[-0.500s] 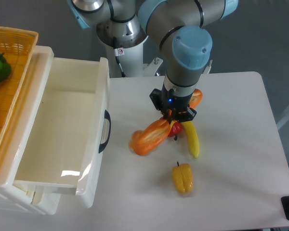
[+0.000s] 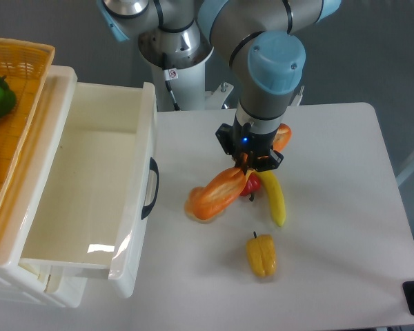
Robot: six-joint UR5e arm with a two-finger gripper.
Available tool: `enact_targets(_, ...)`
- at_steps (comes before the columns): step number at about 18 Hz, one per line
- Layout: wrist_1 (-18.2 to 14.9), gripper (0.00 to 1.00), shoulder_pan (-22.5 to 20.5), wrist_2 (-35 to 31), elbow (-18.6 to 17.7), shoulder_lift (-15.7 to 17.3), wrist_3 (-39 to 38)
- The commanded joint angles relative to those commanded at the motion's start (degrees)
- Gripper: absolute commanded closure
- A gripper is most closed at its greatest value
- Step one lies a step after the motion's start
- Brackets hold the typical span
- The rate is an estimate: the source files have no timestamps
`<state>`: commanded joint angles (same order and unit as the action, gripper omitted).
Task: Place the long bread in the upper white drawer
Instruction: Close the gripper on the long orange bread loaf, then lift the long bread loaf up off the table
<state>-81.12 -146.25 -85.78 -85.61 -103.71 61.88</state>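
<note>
Camera view: gripper [image 2: 249, 165] is clamped on the long bread [image 2: 217, 194] near its middle. Since half a second ago the gripper has stayed at the same height. Open upper white drawer [image 2: 141, 145] waits left, banana [image 2: 273, 196] stays right.

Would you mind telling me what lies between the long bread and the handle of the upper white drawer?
Nothing: in the camera view, only bare white table separates the long bread from the dark handle of the upper white drawer.
</note>
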Motion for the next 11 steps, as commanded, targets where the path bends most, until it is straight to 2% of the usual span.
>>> enact_targets(3,-1.4,1.0,-0.4,0.0,0.2,2.1,-0.7)
enact_targets(5,-2.4,1.0,-0.4,0.1,0.4,2.4,-1.8)
enact_targets(8,-5.6,1.0,-0.4,0.1,1.3,3.0,-6.4)
enact_targets(11,-8.6,1.0,-0.5,0.3,2.2,5.4,-11.9)
